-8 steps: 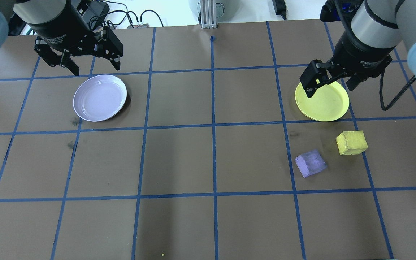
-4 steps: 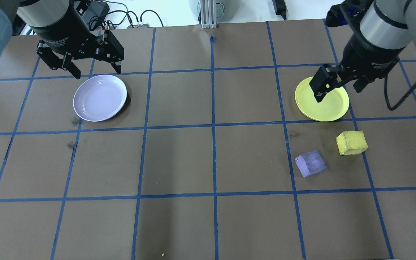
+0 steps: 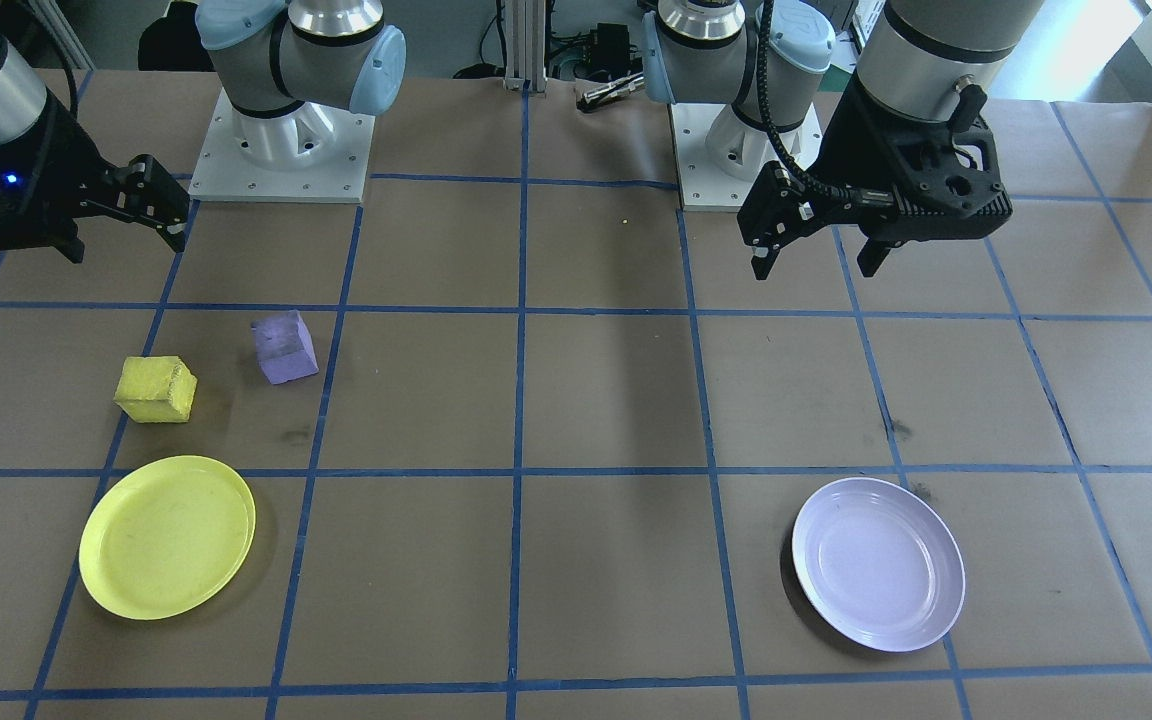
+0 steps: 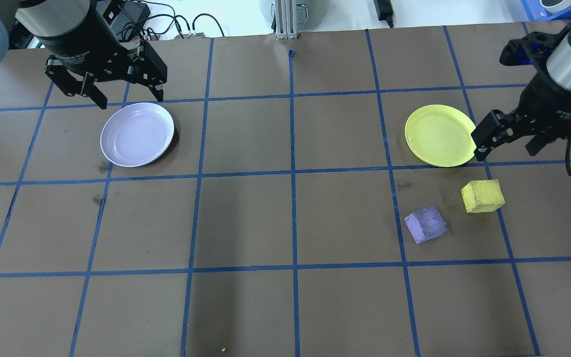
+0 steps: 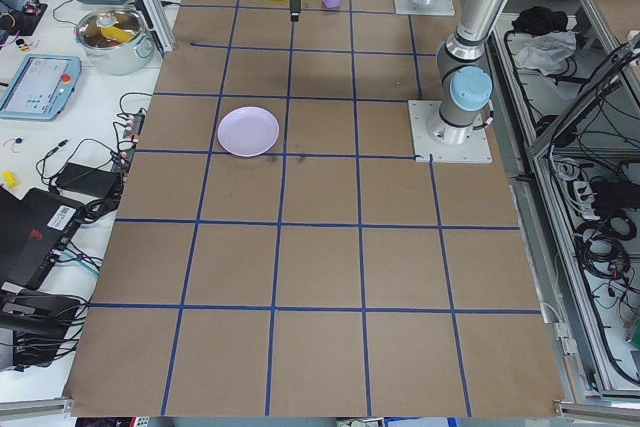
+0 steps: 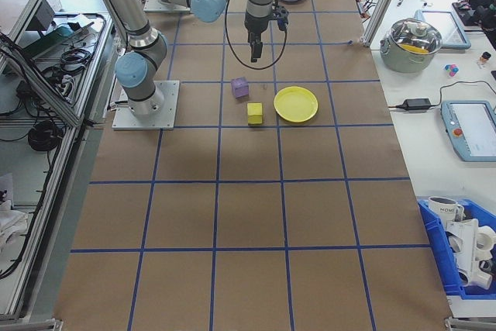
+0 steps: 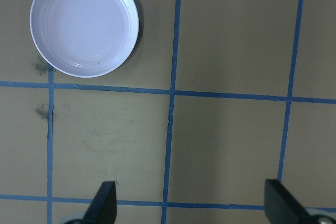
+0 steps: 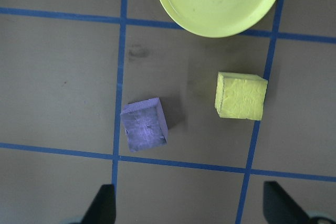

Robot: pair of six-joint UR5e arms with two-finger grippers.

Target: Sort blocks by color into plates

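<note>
Facing the robot, the front camera showed the right end effector [image 3: 126, 215] held wide and empty above the counter [image 3: 596, 400], with the yellow block [image 3: 155, 389] and the purple block [image 3: 284, 347] resting below it toward the operators' side, and the yellow plate [image 3: 167, 536] lying beyond them; that hover looked like staging for a first pick. The left end effector [image 3: 816, 265] hung equally wide and empty, the lavender plate [image 3: 878, 563] well apart from it on the operators' side. From overhead, the right end effector [image 4: 506, 141] sat just beside the yellow plate's [image 4: 441, 135] rim, the yellow block [image 4: 482, 196] near beneath it and the purple block [image 4: 426, 224] a little further off, neither block in any plate, so sorting had not begun. The left end effector [image 4: 124, 96] waited at the lavender plate's [image 4: 137, 134] far edge, probably to receive or stay clear. Each side camera showed one arm small over the blocks and plates, too small to add anything. The left wrist view held only the lavender plate [image 7: 84, 22] ahead of its spread fingertips [image 7: 102, 203]. The right wrist view framed the purple block [image 8: 145, 125] and yellow block [image 8: 241, 95] ahead of the fingertips [image 8: 275, 203], the yellow plate [image 8: 219, 1] beyond. Brown paper gridded with blue tape covered the counter; benches with a lidded pot [image 6: 415, 42], tablets and cables flanked it.
</note>
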